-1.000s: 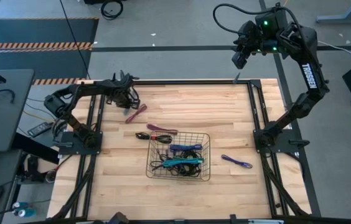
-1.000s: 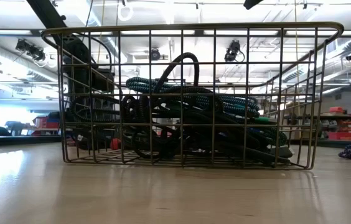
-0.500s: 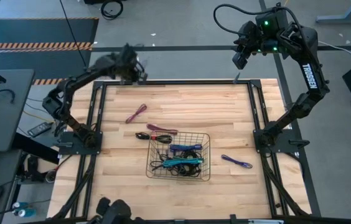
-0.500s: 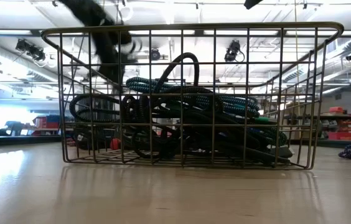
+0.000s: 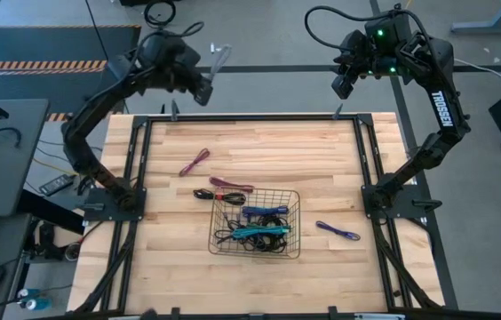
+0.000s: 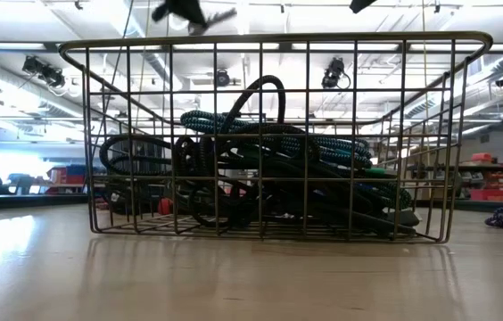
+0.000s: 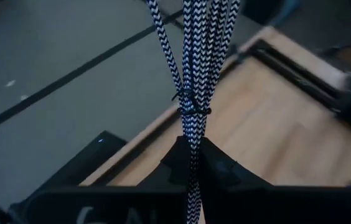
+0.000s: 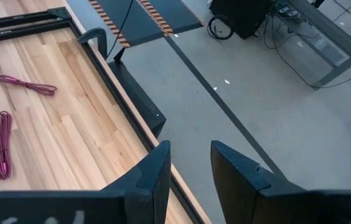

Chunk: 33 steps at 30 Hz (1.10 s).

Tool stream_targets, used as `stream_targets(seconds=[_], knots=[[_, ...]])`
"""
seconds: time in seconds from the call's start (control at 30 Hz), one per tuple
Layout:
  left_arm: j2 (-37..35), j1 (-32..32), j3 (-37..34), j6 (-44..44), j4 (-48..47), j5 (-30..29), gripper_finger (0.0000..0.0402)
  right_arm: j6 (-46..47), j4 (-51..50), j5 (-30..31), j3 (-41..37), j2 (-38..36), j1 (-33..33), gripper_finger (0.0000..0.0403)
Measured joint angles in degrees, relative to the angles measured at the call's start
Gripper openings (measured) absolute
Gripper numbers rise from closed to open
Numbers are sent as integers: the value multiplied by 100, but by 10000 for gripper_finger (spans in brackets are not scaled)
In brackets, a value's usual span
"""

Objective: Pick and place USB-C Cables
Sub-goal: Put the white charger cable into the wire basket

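Your left tool (image 5: 204, 82) sits in the upper left of the high view, raised beyond the far edge of the bench (image 5: 322, 169), and it is clamped on a black-and-white braided cable (image 7: 191, 74). In the left wrist view the bundle runs straight out from between the fingers, tied at its middle. Judging from the task, you now carry it to the wire basket (image 5: 256, 222) at the lower centre of the high view. Bring the arm across high enough that the hanging end clears the basket's rim, centre over the heap inside, then let go; the loose tail could catch on the mesh if you come in low.

Your right tool (image 8: 188, 168) waits in the upper right of the high view, beyond the bench's far corner, its fingers a narrow gap apart and holding nothing.

Still out on the bench are a purple cable (image 5: 194, 162), a magenta cable (image 5: 231, 184) with a black cable (image 5: 204, 194) just beside it, and a blue cable (image 5: 337, 231) to the right of the basket.

Half a second ago your left arm was lower and nearer the bench's far rail; a second ago it was down at the bench surface. The right arm has not moved.
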Motion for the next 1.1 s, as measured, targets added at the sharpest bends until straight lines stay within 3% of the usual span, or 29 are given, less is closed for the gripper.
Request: stream_targets(seconds=[0.2,0.67,1.1], knots=[[0,-981,576,-128,-291,0,14,1,0,-2,0,0,1,120],[303,-2973,556,-935,-333,-82,14,59,-2,-15,0,0,-2,120],[1269,-4037,553,-1688,-811,-236,14,63,-7,-13,0,0,-2,120]])
